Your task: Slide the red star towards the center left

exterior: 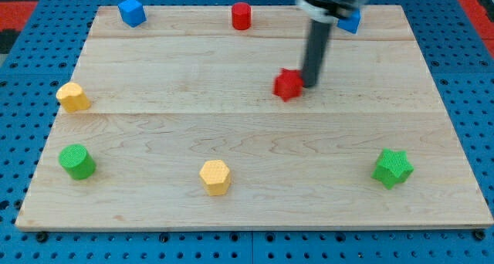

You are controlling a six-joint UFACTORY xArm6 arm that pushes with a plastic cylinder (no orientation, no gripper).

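The red star [288, 85] lies on the wooden board [247, 194], a little right of the board's middle and in its upper half. My tip [310, 84] stands right beside the star's right side, touching or almost touching it. The dark rod rises from there to the view's top.
A red cylinder [241, 16] and a blue cube [132, 11] sit near the top edge. A second blue block [351, 21] is partly hidden behind the arm. A yellow block [73, 97] sits at the left edge, a green cylinder [77, 161] bottom left, a yellow hexagon [215, 177] bottom centre, a green star [393, 168] bottom right.
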